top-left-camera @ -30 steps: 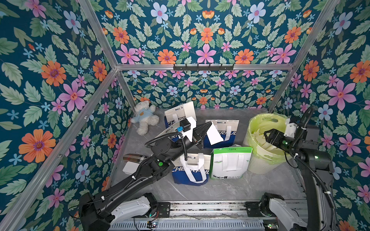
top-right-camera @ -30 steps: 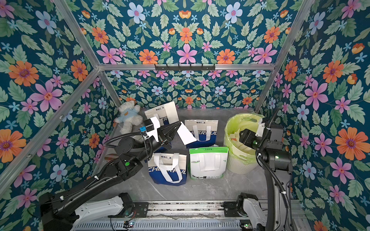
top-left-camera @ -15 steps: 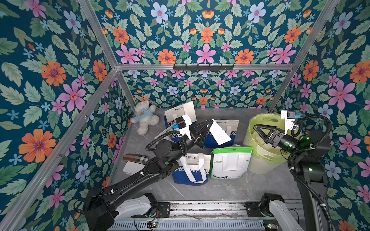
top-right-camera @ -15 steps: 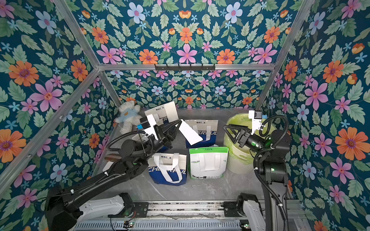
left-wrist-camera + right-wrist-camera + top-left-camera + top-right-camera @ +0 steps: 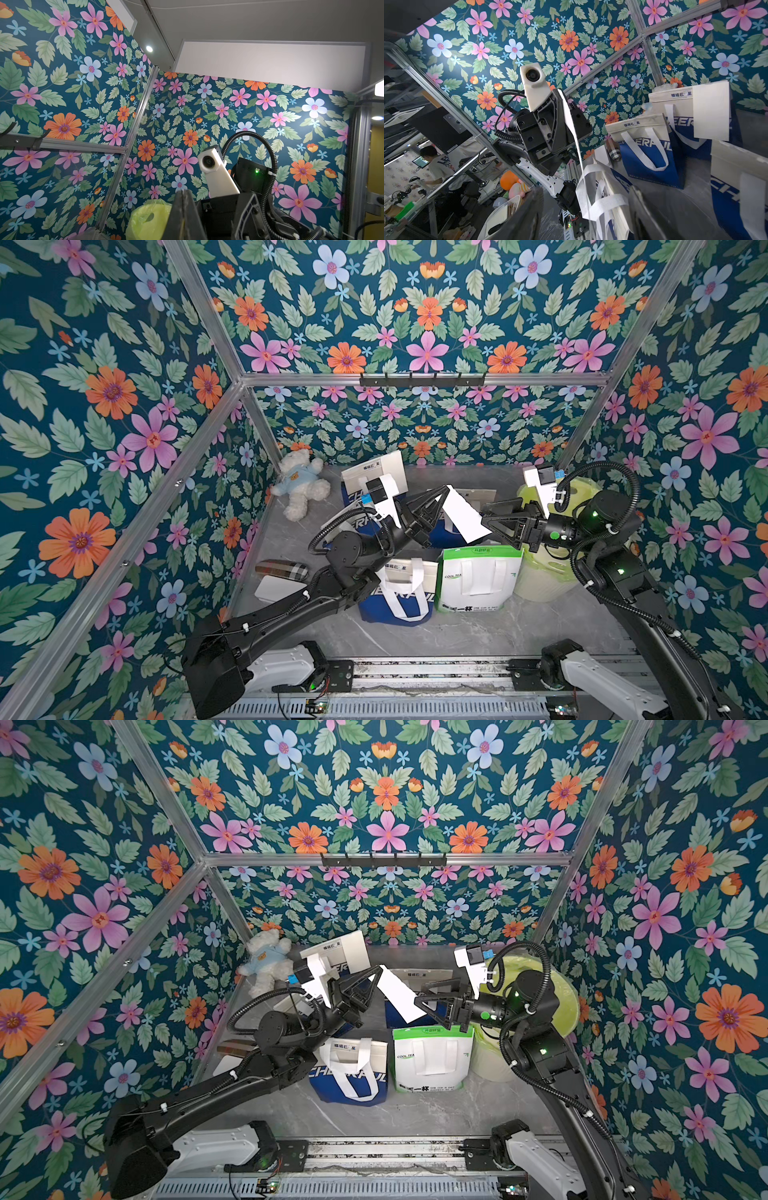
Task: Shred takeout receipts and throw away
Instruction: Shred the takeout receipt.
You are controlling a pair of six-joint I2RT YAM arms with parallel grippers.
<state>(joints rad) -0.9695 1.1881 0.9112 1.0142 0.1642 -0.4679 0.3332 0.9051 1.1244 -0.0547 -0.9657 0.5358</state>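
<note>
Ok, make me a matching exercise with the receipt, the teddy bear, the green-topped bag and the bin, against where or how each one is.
Things:
1 receipt
2 teddy bear
3 green-topped bag
4 bin

States:
A lies in a far corner
B pinched in the left gripper, up above the bags
C stands upright next to the blue bag
D lined with yellow-green plastic

Pairs: 1-B, 2-A, 3-C, 4-D

- What are you holding up there?
- I am pinching the top of a white receipt [image 5: 398, 994] with my left gripper [image 5: 377, 972], up in the air.
- And your right gripper [image 5: 420, 997]?
- Its jaws are standing apart around the paper's bottom end.
</note>
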